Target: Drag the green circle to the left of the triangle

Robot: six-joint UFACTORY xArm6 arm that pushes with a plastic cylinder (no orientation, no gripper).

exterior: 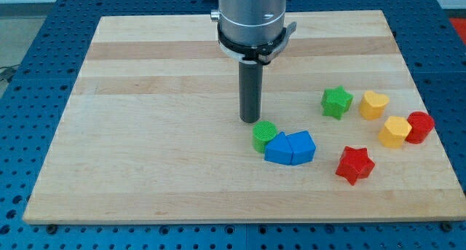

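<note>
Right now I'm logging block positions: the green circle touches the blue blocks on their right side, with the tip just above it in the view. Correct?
Not quite. In the camera view the green circle touches the blue blocks on their left side, not their right. My tip is indeed just above the circle.

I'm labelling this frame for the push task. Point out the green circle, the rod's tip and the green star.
green circle [263, 133], camera view, on its ridged top face.
my tip [251, 120], camera view, on the rod's very bottom end, just above the circle.
green star [336, 101], camera view, on its top centre.
</note>
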